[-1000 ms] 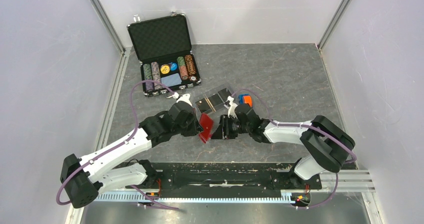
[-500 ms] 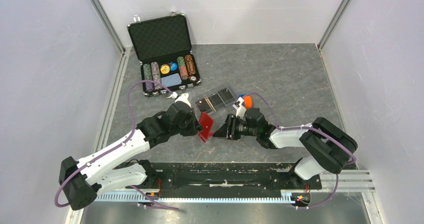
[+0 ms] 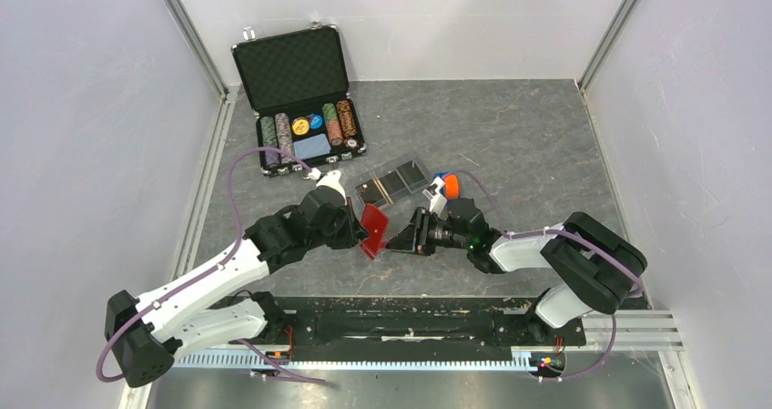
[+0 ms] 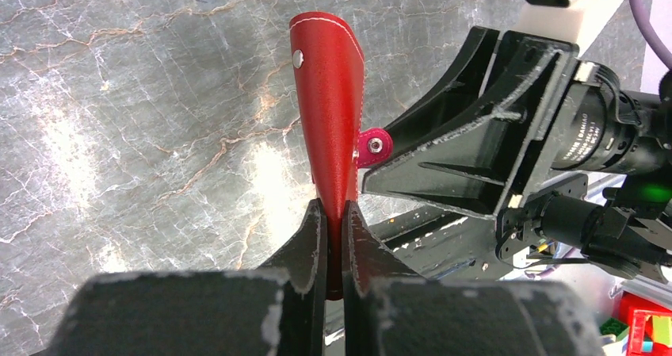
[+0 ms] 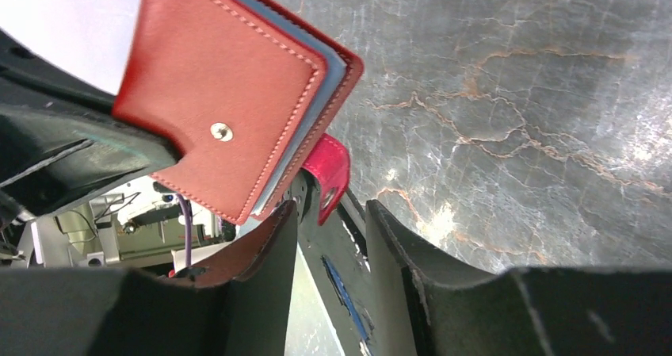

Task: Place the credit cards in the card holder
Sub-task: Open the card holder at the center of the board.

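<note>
Right now my left fingers [image 4: 313, 245] are clamped on one edge of the red wallet [image 4: 329, 94], holding it up off the bench [image 3: 528, 136]. My right fingers [image 5: 261, 269] stand apart at the wallet's snap tab [image 5: 329, 174], which hangs between them. A clear plastic case lies on the bench just beyond the wallet.

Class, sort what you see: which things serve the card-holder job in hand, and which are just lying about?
In use: card holder (the red wallet), clamped in the left gripper; right gripper, at its snap tab.
Lying about: black briefcase, poker chips, pale blue card, orange-and-blue object.
</note>
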{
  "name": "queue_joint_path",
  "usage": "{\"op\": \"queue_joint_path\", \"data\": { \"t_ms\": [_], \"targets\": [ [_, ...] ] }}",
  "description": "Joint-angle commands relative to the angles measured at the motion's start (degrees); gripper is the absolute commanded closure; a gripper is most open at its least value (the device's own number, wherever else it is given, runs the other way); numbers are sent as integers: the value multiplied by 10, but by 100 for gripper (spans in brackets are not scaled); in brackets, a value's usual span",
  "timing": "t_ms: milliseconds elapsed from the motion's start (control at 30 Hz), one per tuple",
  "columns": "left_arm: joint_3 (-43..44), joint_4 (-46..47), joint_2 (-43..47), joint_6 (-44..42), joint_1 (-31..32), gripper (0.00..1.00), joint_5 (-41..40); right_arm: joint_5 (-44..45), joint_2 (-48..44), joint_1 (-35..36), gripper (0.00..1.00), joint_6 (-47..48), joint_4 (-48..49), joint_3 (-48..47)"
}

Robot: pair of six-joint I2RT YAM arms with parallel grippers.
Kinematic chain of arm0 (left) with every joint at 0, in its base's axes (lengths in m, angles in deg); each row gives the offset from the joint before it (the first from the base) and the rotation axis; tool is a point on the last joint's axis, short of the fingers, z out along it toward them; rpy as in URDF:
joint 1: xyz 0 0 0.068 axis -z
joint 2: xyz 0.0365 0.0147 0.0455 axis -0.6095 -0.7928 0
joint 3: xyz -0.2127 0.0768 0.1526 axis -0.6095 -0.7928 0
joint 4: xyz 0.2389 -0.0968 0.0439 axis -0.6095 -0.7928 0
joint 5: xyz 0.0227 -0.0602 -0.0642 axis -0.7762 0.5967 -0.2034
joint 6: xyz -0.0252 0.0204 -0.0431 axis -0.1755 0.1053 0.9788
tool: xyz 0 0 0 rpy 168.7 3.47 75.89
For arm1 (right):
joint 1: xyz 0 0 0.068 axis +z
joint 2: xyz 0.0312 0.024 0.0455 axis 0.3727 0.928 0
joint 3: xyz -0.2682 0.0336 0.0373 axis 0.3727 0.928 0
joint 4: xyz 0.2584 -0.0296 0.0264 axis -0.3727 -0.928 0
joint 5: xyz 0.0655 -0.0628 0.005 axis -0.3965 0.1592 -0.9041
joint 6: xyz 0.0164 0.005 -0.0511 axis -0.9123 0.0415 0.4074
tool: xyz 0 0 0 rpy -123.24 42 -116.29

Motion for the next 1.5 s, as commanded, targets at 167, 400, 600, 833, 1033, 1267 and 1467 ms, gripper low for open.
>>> {"op": "queue_joint_path", "data": {
  "t_ms": [167, 400, 600, 833, 1033, 1267, 1467],
  "targets": [
    [-11, 16, 29, -13, 6, 98, -2, 4, 25, -1, 64, 1, 9, -27],
    [-18, 18, 36, -14, 8, 98, 3, -4, 42, -2, 64, -30, 68, -25],
    [-20, 24, 41, -15, 8, 98, 6, -10, 53, 4, 65, -34, 70, -30],
    [-20, 27, 42, -15, 9, 98, 7, -7, 58, 10, 82, -22, 45, -40],
    [-28, 27, 44, -14, 10, 95, 4, -8, 42, 8, 100, -39, 93, -27],
    [-37, 27, 54, -13, 10, 39, -5, 4, -37, -4, 100, 35, -22, -61],
    [-35, 3, 66, -24, 10, 0, -37, 44, -107, -6, 100, 244, -288, -182]
  ]
}}
